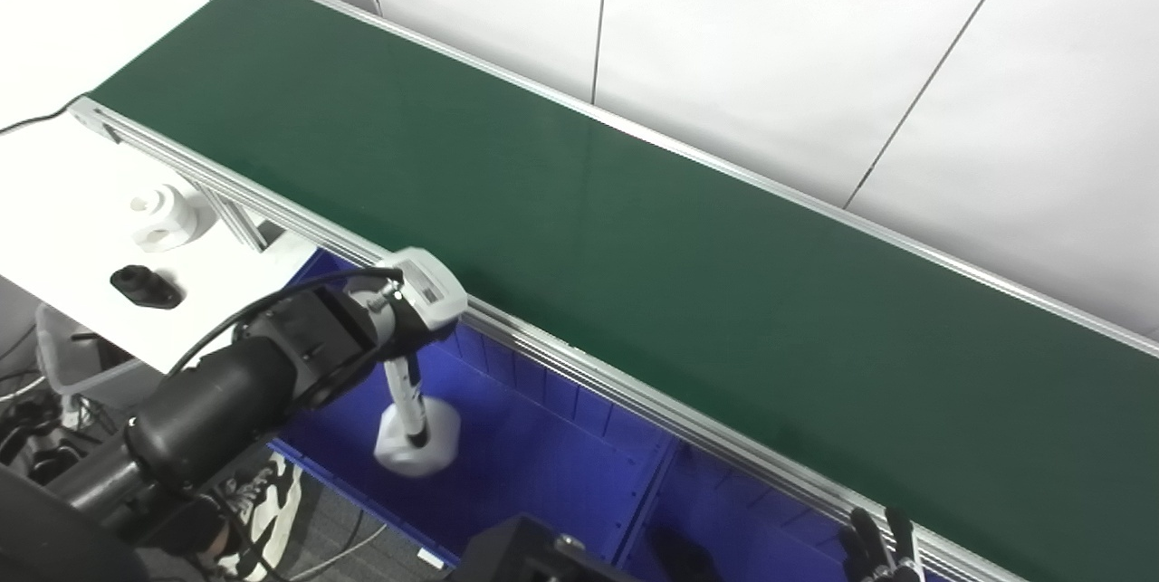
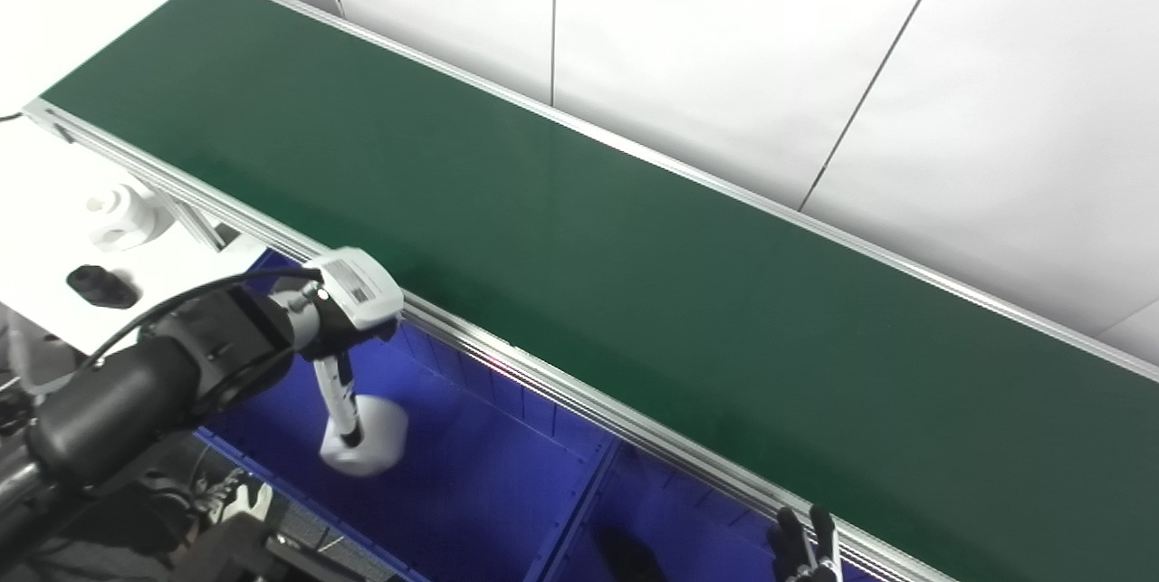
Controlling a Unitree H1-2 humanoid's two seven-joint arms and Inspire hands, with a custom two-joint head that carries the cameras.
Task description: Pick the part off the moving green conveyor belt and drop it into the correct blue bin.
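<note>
The green conveyor belt (image 1: 634, 229) runs from the far left to the near right, and I see no part on it. My left hand (image 1: 407, 329) hangs over the left blue bin (image 1: 543, 464) in front of the belt, with one finger (image 1: 409, 396) pointing straight down. A white part (image 1: 418, 446) is at that fingertip, blurred, inside the bin. The finger looks sharp and straight, not curled around the part. Only the upright fingertips of my right hand (image 1: 883, 546) show at the bottom edge, holding nothing.
A second blue bin (image 1: 724, 519) to the right holds a dark part (image 1: 684, 555). A white table (image 1: 63, 229) at the left carries a white part (image 1: 165, 217) and a black part (image 1: 145, 286). The belt's aluminium rail (image 1: 579, 365) borders the bins.
</note>
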